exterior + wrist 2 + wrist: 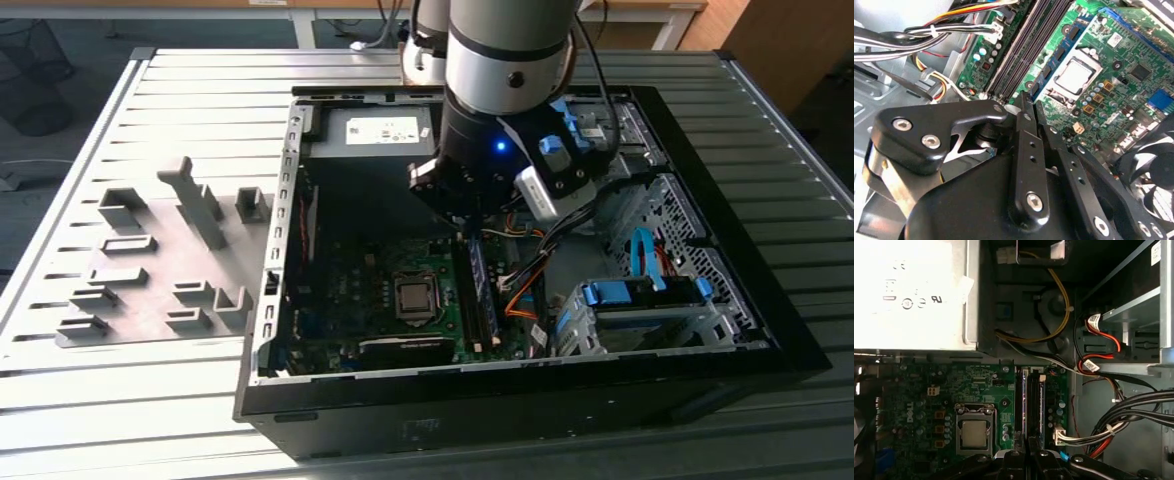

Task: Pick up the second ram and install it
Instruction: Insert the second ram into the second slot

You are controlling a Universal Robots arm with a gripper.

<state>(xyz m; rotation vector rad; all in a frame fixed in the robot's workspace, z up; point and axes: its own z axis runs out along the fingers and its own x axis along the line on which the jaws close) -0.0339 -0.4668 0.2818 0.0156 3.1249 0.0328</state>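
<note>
Hand (1026,102) over motherboard (929,385); second ram (481,300) slotted inside computer case (534,390)

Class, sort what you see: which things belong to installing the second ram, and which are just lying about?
Belongs to the job:
gripper
second ram, directly under the gripper
motherboard

Just lying about:
grey fixture blocks
power supply
cable bundle
blue drive bracket
</note>
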